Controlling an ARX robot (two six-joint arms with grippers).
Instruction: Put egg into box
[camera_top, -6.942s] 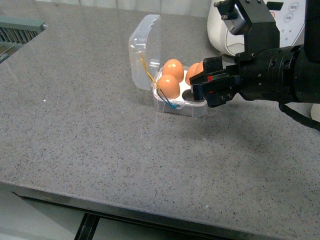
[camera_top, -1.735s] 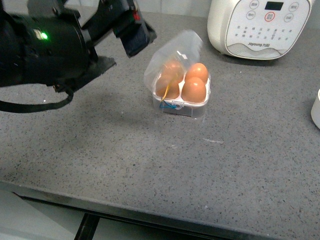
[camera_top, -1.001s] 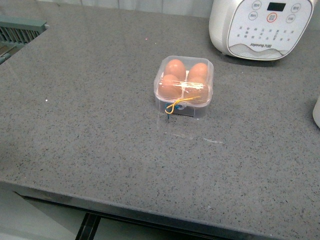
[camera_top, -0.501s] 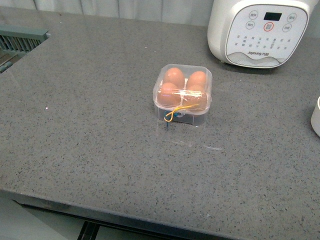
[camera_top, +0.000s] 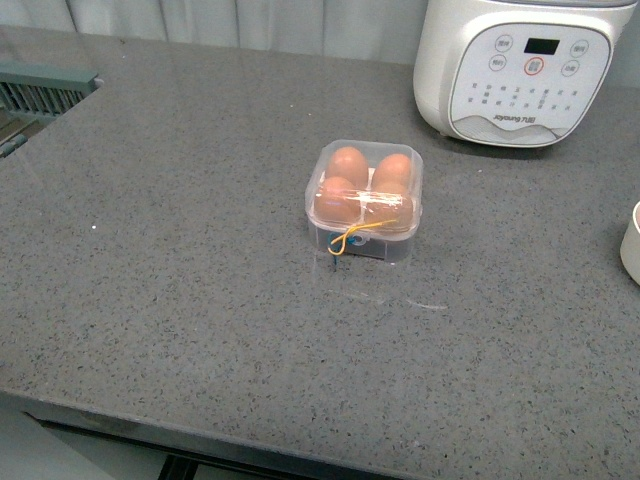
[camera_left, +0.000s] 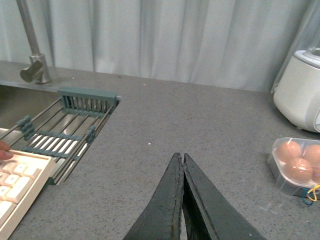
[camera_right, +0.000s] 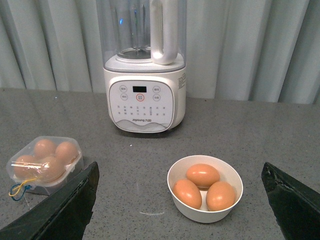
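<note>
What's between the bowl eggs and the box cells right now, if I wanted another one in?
The box's clear lid is shut over the cells, with four eggs showing under it, so no cell looks free. The open counter between the bowl and box is bare. The right gripper is open, the left gripper shut.

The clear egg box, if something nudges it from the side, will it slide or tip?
The box sits low and square on the smooth counter, so it probably slides. Its lid looks shut over four eggs, probably adding weight; the thin plastic may flex.
</note>
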